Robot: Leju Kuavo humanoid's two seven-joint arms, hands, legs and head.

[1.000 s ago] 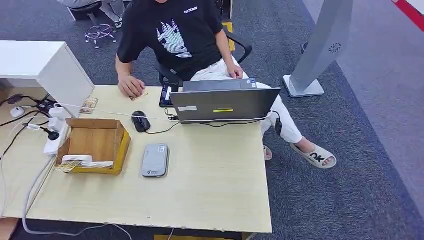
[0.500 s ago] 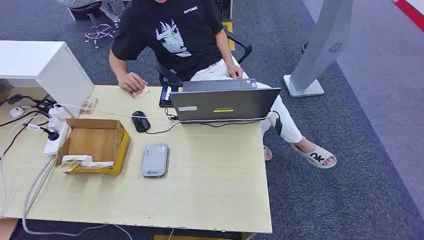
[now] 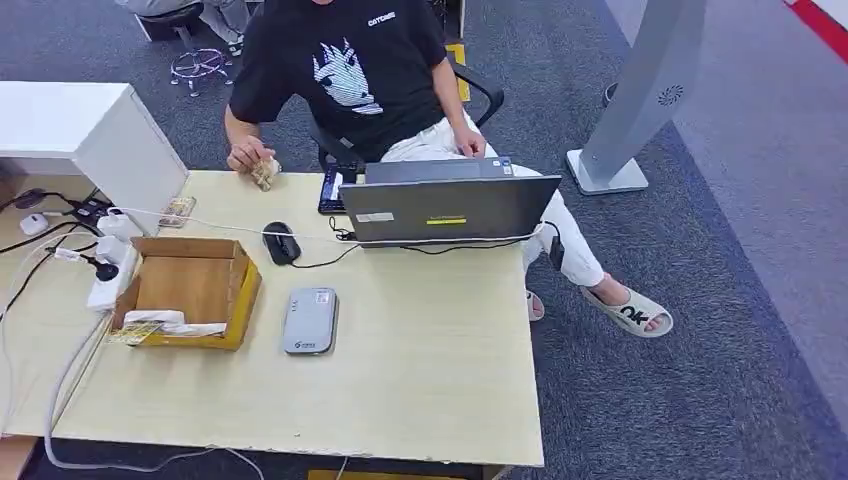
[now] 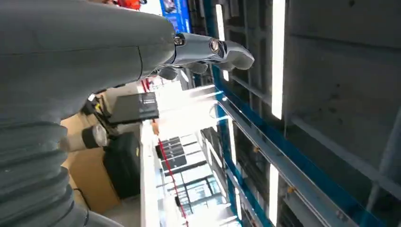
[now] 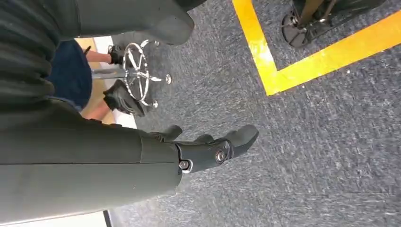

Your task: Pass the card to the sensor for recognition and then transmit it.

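Observation:
A person in a black T-shirt sits across the desk and holds a small tan card (image 3: 265,172) in one hand, lifted just above the far edge of the wooden desk (image 3: 430,380). The grey card sensor (image 3: 309,320) lies flat near the middle of the desk, beside the cardboard box (image 3: 190,285). My left hand (image 4: 208,51) holds nothing; its fingers are stretched out against the ceiling lights. My right hand (image 5: 208,149) hangs over grey carpet with its fingers apart and nothing in them.
An open laptop (image 3: 445,205) stands at the far side with a black mouse (image 3: 281,243) and a phone (image 3: 331,188) beside it. Another card (image 3: 178,210) lies near a white cabinet (image 3: 95,135). Power strips and cables (image 3: 100,265) crowd the desk's left side. A grey kiosk stand (image 3: 640,100) rises at right.
The person's hand, which lay on the card at the desk's far edge, has picked it up and raised it off the surface. Everything else on the desk stays put.

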